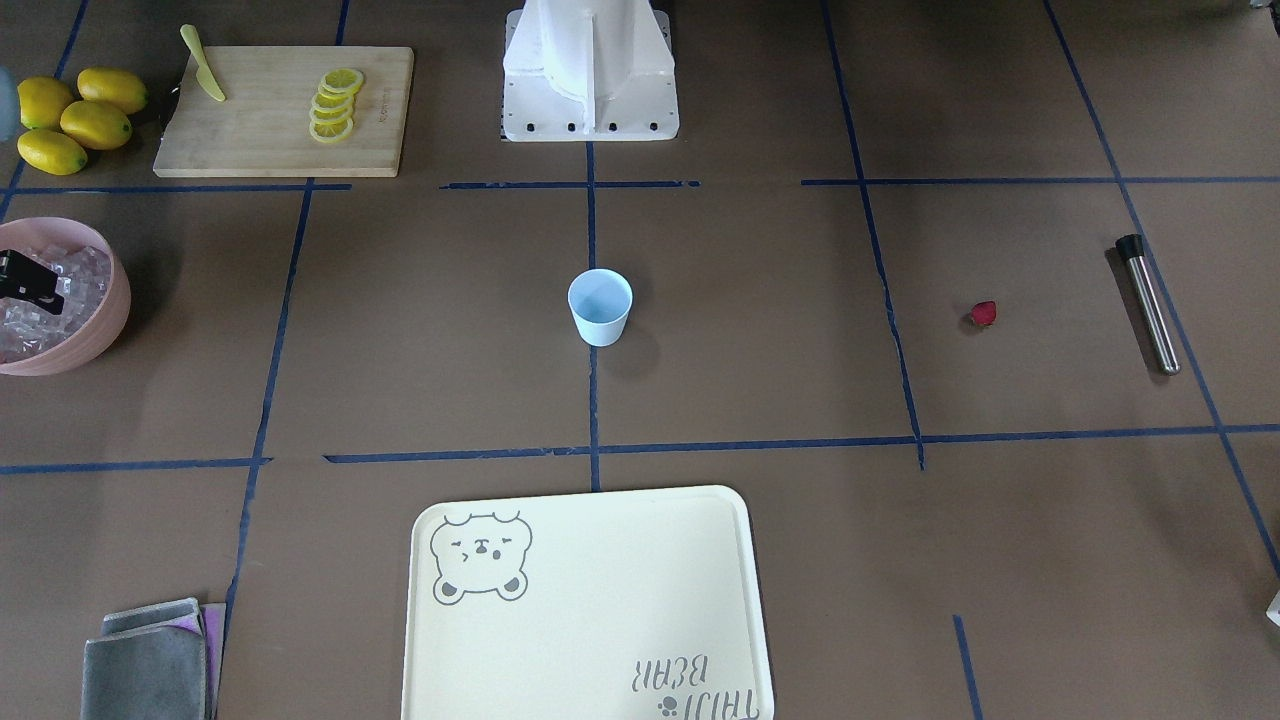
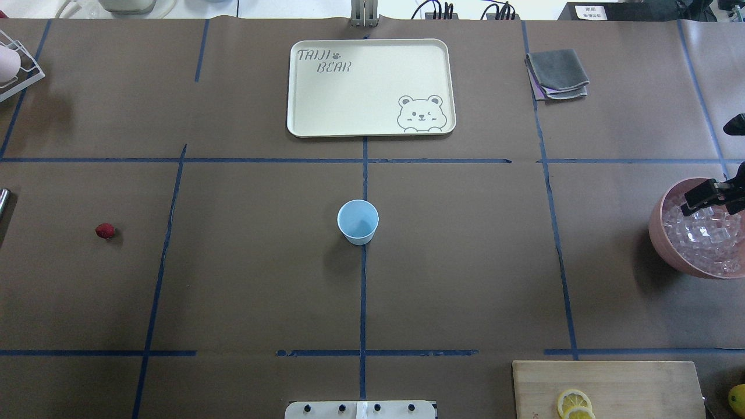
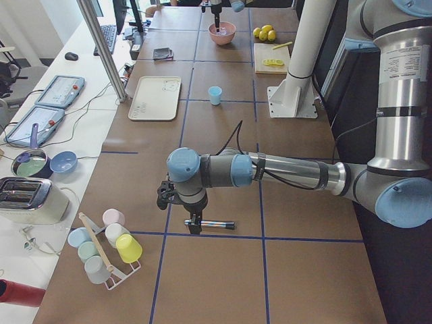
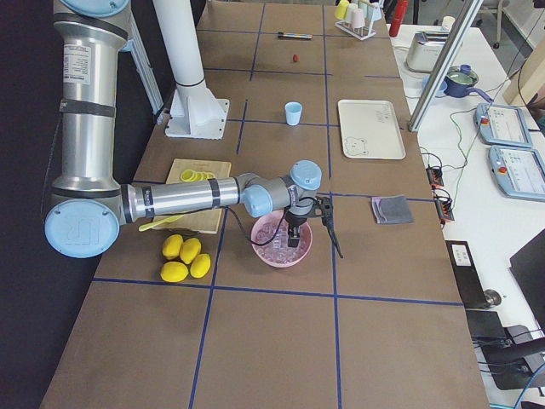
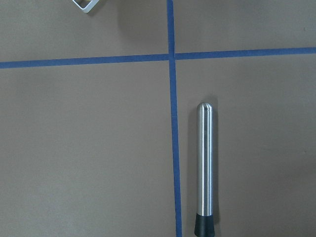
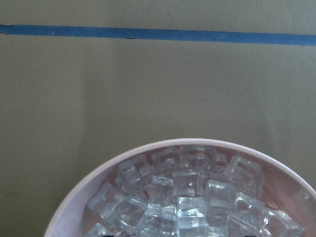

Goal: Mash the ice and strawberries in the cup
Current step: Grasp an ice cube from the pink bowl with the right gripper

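Closest under my right wrist camera is the ice (image 6: pixel 187 192), heaped in the pink bowl (image 6: pixel 74 207) at the surface's right end. I judge it hard and slippery, best pinched across a cube's flat faces. The right fingers (image 2: pixel 698 198) hang over it; they are released, not clenched. The cup (image 2: pixel 357 221) stands empty at centre, probably light and easily tipped. The strawberry (image 2: pixel 105 231), likely soft, lies far left. The left fingers (image 3: pixel 194 221) hover by the muddler (image 5: pixel 205 163); whether they are released or clenched I cannot tell.

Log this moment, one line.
left gripper: over muddler | right gripper: at ice in pink bowl | cup: empty | strawberry: on table
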Controlling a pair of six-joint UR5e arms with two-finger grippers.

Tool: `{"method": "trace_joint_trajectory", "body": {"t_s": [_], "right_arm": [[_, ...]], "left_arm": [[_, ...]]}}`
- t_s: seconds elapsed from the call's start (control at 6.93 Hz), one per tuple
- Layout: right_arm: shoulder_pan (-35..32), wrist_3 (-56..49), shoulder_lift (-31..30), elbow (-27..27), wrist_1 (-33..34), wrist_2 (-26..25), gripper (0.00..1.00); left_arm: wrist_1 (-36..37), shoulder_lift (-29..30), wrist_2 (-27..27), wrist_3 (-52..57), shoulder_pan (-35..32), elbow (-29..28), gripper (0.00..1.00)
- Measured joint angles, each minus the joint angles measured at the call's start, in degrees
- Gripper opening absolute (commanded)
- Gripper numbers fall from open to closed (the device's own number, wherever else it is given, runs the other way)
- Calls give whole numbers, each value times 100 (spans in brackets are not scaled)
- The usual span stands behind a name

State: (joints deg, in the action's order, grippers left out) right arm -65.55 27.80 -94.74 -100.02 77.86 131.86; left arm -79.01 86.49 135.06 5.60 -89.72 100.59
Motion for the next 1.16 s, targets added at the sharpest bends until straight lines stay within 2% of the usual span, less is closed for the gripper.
{"method": "trace_joint_trajectory", "body": {"t_s": [0.43,0.58,0.87,1.16], "right_arm": [[5,6,23,78,1,-2,69],[6,6,26,87,1,-2,61],[13,6,26,90,1,0,40],[16,5,26,89,-1,6,10]], "left_arm": [[0,-8,3,5,-5,7,100],[0,-16,3,11,-8,6,100],[-1,-34,3,28,-10,5,100],[-1,-43,3,37,-10,5,100]]}}
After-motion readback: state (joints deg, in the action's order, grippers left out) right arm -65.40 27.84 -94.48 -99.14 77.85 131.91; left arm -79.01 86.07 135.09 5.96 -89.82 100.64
